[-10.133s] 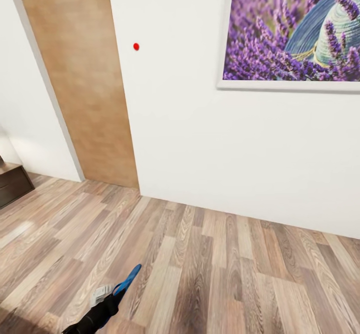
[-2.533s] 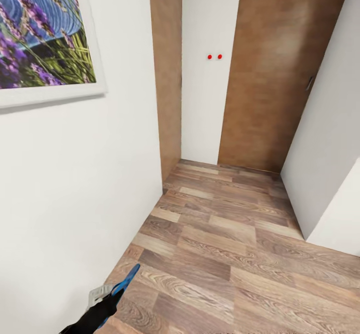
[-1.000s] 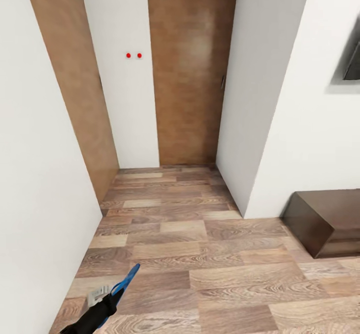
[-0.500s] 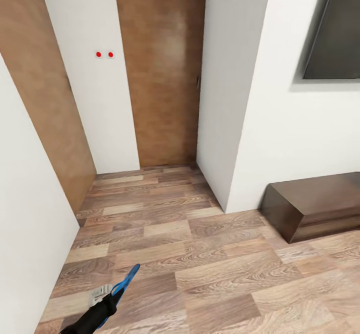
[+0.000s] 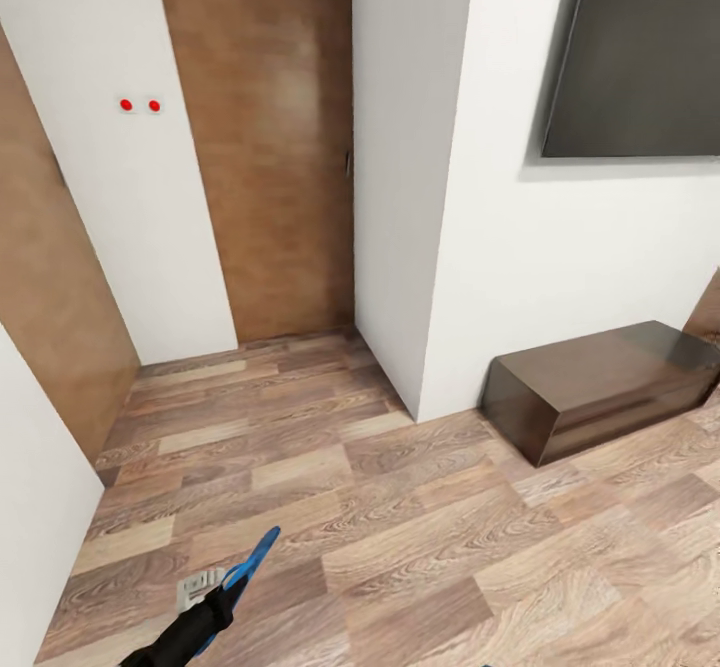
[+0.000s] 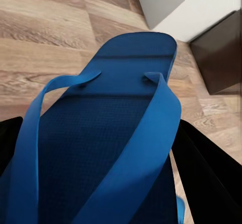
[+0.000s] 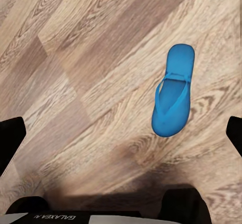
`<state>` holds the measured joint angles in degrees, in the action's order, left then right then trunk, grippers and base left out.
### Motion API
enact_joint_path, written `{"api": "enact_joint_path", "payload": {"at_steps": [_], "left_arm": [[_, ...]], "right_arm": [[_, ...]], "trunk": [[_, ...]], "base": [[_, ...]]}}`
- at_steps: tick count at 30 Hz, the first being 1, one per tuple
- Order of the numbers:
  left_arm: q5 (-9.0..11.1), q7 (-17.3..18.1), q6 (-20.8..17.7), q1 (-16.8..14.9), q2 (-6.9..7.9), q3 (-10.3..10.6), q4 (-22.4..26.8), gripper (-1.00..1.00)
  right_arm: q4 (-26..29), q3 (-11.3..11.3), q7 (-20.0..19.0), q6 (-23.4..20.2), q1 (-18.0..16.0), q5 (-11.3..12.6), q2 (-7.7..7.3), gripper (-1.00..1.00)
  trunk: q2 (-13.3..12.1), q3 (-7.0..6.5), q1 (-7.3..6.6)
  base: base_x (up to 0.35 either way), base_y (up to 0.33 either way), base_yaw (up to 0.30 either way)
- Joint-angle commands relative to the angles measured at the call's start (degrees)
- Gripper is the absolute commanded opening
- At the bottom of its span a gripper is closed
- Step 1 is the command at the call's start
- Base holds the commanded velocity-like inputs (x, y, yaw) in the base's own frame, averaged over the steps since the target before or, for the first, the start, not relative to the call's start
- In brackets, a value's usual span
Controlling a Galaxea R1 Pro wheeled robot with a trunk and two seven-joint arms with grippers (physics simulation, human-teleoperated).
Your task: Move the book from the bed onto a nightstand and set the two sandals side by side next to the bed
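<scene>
We see our left hand (image 5: 225, 587) at seven o'clock in the head view, closed on one blue sandal (image 6: 108, 133) whose heel points ahead over the plank floor (image 5: 400, 527). At three o'clock a long low dark-brown cabinet (image 5: 600, 387) stands against the white wall (image 5: 560, 267) under a dark panel (image 5: 640, 47). A tan door (image 5: 270, 147) closes the alcove at twelve. The right hand (image 7: 121, 133) hangs open above the second sandal (image 7: 174, 90), which lies flat on the floor.

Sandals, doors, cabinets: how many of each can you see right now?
Blue sandals: 2, one in the left gripper, one on the floor
Tan doors: 2
Dark-brown cabinets: 1
Total: 5
</scene>
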<state>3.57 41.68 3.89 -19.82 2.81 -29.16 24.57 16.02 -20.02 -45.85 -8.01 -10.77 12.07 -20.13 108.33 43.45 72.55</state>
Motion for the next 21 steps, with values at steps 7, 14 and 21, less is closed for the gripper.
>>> {"api": "enact_joint_path", "payload": {"at_steps": [7,14,21], "left_arm": [[0.12,0.24,0.16,-0.04,0.0,-0.19,-0.1,-1.0],[0.12,0.24,0.16,-0.03,0.2,-0.19,-0.1,-1.0],[0.12,0.3,0.13,-0.04,0.34,-0.19,-0.09,-1.0]], "right_arm": [[-0.02,-0.11,-0.21,-0.6,-0.05,0.5,0.0,1.0],[-0.02,-0.11,-0.21,-0.6,-0.05,0.5,0.0,1.0],[-0.02,-0.11,-0.21,-0.6,-0.05,0.5,0.0,1.0]], "trunk": [[0.02,0.05,0.02],[0.02,0.05,0.02],[0.02,0.05,0.02]], "base": [[0.168,0.113,-0.283],[0.018,0.012,-0.283],[0.128,0.096,-0.284]]}}
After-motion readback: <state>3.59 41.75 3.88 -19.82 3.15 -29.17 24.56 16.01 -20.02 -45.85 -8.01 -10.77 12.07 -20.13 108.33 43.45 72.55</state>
